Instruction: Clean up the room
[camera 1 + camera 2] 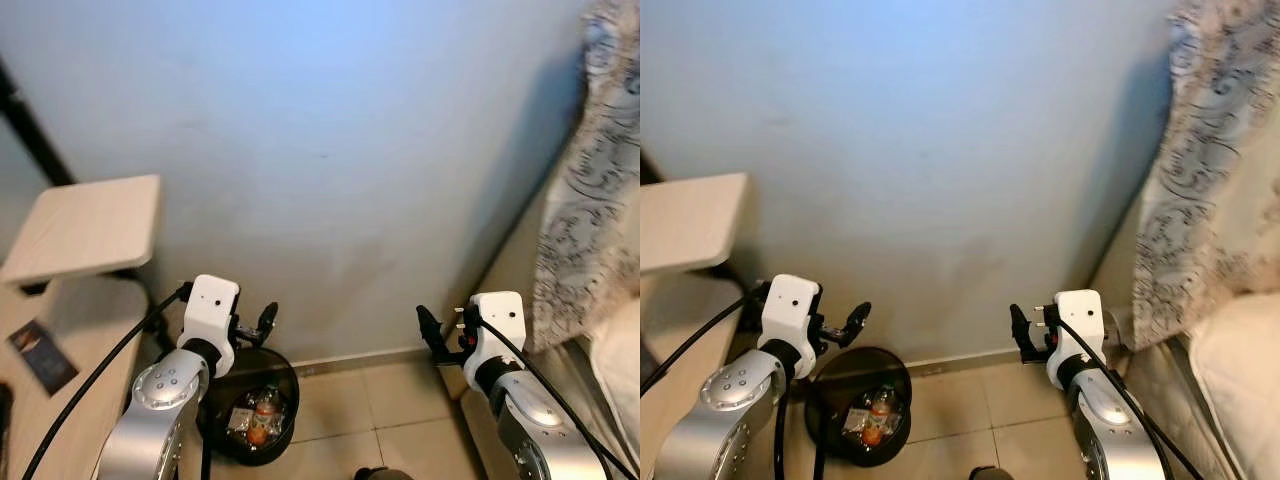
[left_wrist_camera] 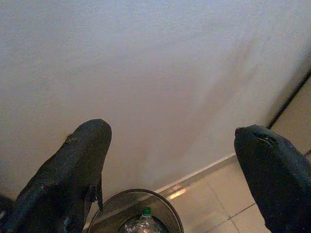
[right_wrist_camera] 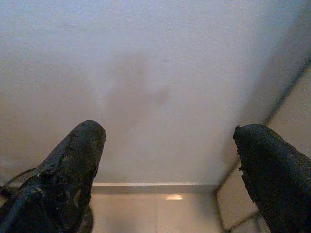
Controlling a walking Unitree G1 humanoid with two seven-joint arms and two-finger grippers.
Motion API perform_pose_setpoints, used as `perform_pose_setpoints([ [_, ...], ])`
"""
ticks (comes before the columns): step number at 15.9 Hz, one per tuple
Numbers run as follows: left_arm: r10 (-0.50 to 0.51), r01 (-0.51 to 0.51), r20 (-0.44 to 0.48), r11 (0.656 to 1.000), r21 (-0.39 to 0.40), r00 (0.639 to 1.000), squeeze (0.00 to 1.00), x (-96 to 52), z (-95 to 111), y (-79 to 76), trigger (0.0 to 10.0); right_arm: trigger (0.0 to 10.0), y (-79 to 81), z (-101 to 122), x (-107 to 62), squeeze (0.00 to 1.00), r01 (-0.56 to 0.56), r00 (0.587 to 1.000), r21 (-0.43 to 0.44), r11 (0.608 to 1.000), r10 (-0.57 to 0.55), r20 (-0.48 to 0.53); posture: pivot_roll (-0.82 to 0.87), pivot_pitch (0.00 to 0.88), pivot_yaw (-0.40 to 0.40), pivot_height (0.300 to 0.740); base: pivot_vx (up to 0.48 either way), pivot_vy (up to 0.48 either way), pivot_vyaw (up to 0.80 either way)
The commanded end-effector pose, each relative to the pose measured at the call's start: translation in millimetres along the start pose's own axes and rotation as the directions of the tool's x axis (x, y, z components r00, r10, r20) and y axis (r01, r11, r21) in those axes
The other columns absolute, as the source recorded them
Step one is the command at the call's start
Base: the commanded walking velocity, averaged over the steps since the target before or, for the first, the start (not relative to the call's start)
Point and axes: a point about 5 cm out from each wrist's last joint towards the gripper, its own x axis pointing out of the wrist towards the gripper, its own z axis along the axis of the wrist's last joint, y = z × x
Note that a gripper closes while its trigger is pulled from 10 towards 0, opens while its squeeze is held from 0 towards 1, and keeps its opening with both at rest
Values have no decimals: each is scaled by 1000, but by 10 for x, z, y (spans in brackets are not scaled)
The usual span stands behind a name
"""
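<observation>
Round black trash bin (image 1: 286,395) on tiled floor by wall, holding a green-capped plastic bottle (image 1: 264,401) and wrappers

light: soft, bluish, from above | shadow: right corner, dim floor | wrist views: grainy, soft focus

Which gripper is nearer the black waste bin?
Left. The left gripper hangs just above the black waste bin; the right gripper is off across the tiled floor.

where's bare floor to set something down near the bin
Bare tiles run from the black bin rightward along the wall to the right gripper. The bin itself holds a bottle and wrappers, under the left gripper.
</observation>
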Motion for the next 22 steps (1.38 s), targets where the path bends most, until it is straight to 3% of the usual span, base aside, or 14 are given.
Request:
perform_pose_setpoints([
  [1, 25, -26, 21, 999, 33, 999, 0, -19, 19, 26, 10000, 10000, -30, 31, -31, 0, 17, 1000, -10, 1000, -17, 18, -74, 0, 56, 740, 0, 0, -800],
  [5, 55, -55, 47, 998, -20, 997, 0, -64, 49, 56, 10000, 10000, -83, 53, -21, 0, 40, 999, -31, 999, -39, 28, -61, 0, 44, 740, 0, 0, -800],
  [8, 94, -95, 55, 995, 15, 994, 0, -97, 59, 95, 10000, 10000, -65, 56, 5, 0, 54, 998, -25, 998, -53, 38, -39, 0, 41, 740, 0, 0, -800],
  [13, 116, -115, 63, 993, -18, 991, 0, -137, 86, 130, 10000, 10000, -73, -3, -15, 0, 88, 996, -22, 996, -87, 25, -26, 0, 45, 740, 0, 0, -800],
  [22, 71, -78, 117, 995, 58, 991, 0, -94, 147, 79, 10000, 10000, -119, 69, 54, 0, 145, 987, -20, 989, -143, 70, -19, 0, 21, 740, 0, 0, -800],
])
